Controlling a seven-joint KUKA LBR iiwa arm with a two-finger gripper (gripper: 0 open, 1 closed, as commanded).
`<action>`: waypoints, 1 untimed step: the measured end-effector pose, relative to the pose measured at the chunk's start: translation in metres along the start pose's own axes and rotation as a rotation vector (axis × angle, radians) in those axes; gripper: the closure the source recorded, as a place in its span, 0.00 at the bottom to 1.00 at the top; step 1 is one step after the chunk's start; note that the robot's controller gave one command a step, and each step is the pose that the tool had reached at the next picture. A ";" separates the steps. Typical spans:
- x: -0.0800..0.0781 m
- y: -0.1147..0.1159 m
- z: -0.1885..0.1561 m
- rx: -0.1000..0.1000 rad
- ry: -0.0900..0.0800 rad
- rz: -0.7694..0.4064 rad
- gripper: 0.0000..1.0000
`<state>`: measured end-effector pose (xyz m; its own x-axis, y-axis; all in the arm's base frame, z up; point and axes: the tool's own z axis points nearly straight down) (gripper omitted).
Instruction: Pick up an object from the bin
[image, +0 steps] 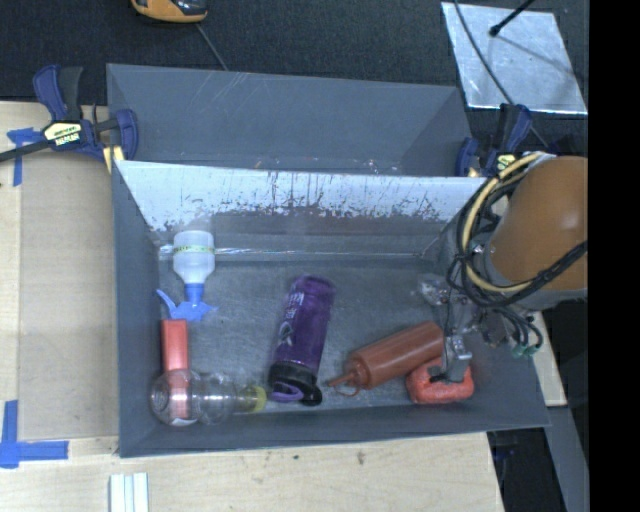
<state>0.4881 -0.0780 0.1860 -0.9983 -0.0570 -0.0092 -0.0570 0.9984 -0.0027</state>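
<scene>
The gripper (457, 358) hangs at the near right corner of the bin (300, 120), over 1 red curved piece (432, 389) beside a brown squeeze bottle (395, 358). Cables (468, 262) crowd its wrist, and I cannot tell whether it is wide or narrow.

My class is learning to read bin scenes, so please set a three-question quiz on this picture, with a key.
1. Multiple choice: over which part of the bin is the gripper? A) left end B) middle C) right end
2. True or false: the brown bottle lies between the purple bottle and the curved piece.
3. Short answer: what colour is the curved piece by the gripper?

Key: 1. C. 2. True. 3. Red.
</scene>
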 end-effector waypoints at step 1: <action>-0.010 0.004 0.058 -0.002 0.004 0.091 0.00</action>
<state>0.4986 -0.0732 0.1285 -0.9994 0.0338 -0.0050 0.0338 0.9994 -0.0003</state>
